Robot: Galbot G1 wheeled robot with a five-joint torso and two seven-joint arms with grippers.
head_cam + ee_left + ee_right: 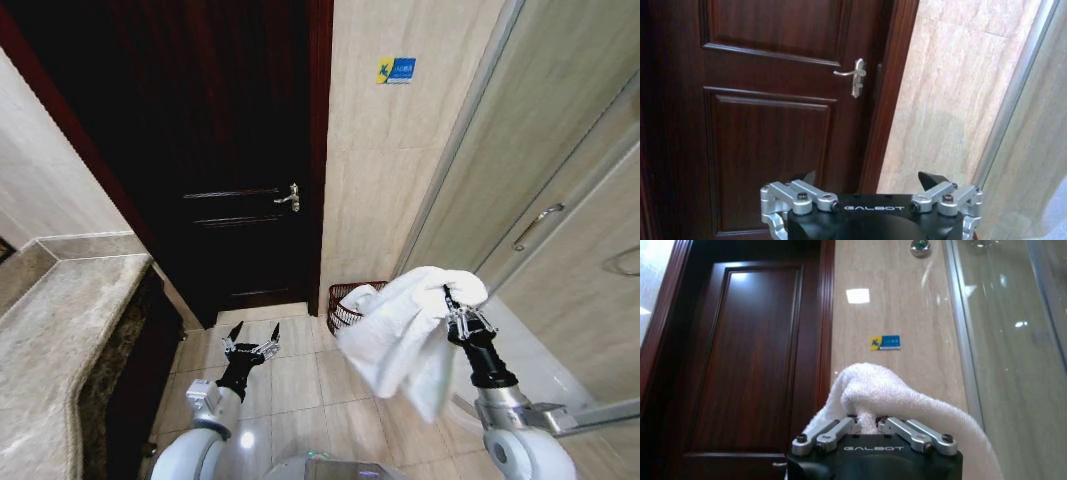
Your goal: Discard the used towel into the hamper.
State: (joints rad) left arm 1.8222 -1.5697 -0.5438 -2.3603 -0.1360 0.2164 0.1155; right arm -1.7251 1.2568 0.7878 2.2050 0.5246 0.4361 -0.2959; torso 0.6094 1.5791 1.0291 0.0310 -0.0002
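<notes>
Towel (400, 330), white, bunched and clamped in the right end effector (458, 308), hanging above the floor just in front of the hamper (345, 305). Hamper against the tiled wall beside the dark door (230, 150), mostly hidden behind the towel. Left end effector (250, 343) low, fingers spread apart, empty.

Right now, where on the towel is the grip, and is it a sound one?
The right gripper pinches a bunched fold at the top of the towel, coming from beneath. That looks sound: the rest drapes free, near the hamper. The left gripper idles open, low.
</notes>
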